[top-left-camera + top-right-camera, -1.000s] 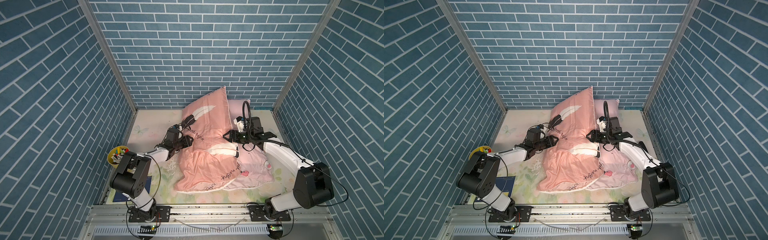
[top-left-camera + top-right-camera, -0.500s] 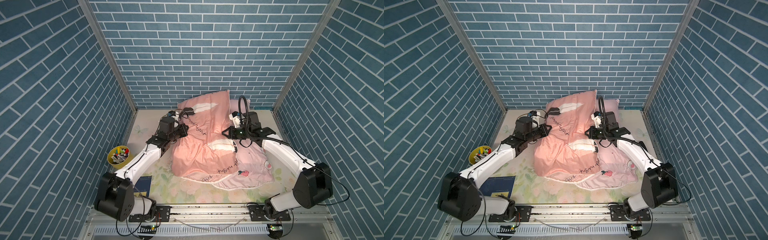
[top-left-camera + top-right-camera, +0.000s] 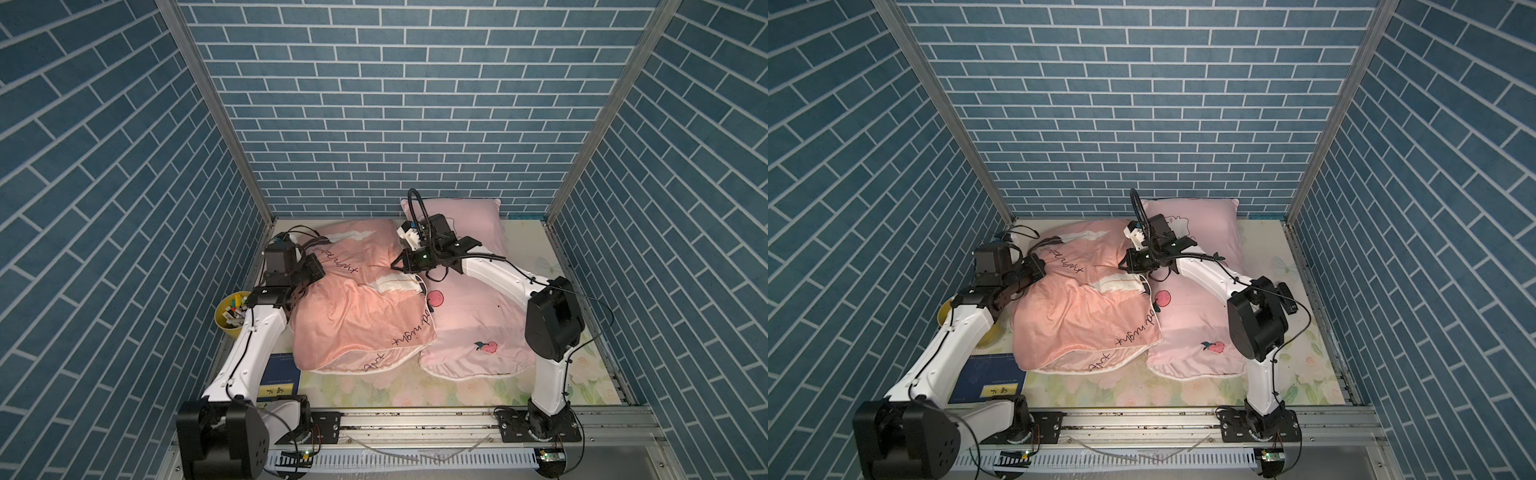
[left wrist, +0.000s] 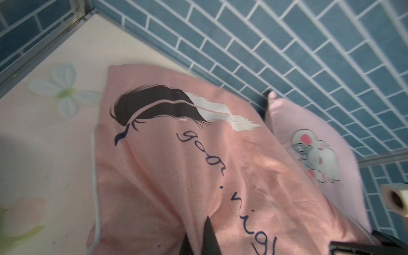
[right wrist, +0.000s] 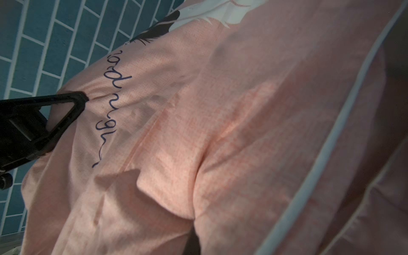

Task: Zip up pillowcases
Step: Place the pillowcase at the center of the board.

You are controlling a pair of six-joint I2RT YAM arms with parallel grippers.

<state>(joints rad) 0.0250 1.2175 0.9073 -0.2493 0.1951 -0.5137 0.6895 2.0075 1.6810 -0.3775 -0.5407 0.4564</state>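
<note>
As the left end effector [image 5: 84, 100] pinches the puckered salmon pillowcase [image 3: 357, 316], the right end effector [image 3: 395, 264] is clenched.

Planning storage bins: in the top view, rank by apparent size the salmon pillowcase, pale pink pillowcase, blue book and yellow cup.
1-2, unranked: salmon pillowcase and pale pink pillowcase look alike in size, and the pale one is partly covered.
3: blue book, partly hidden.
4: yellow cup, mostly hidden.

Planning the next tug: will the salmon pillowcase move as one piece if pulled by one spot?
Probably floppy: the salmon pillowcase lies in deep folds. It would likely bunch first, since cloth puckers where the left gripper pinches it. Overlapping the pale pink pillowcase, it may drag that along.
</note>
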